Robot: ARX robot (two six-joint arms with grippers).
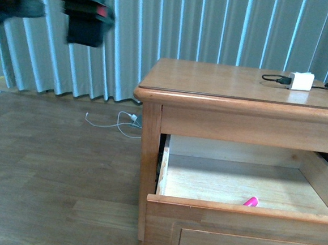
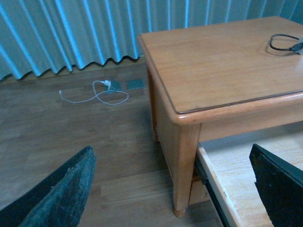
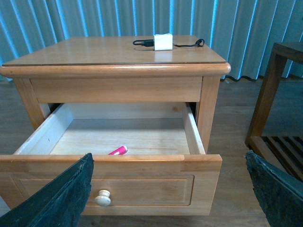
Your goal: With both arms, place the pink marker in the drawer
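Note:
The pink marker (image 1: 251, 201) (image 3: 118, 151) lies on the pale floor of the drawer (image 1: 236, 210) (image 3: 142, 163), just behind the drawer front. The drawer is pulled well out of the wooden dresser (image 1: 224, 84), and its round knob (image 3: 102, 197) shows on the front. My right gripper (image 3: 169, 156) is open in front of the drawer front with nothing between its fingers. My left gripper (image 2: 171, 153) is open above the dresser's front left leg (image 2: 182, 165), empty. In the front view the left arm (image 1: 84, 17) is a blurred black shape at the upper left.
A white charger block (image 1: 301, 81) (image 3: 163, 41) with a black cable (image 2: 283, 43) sits on the dresser top. A white cable (image 1: 118, 122) (image 2: 102, 94) lies on the wood floor by the curtain (image 1: 217, 24). A dark wooden rack (image 3: 279, 94) stands beside the dresser.

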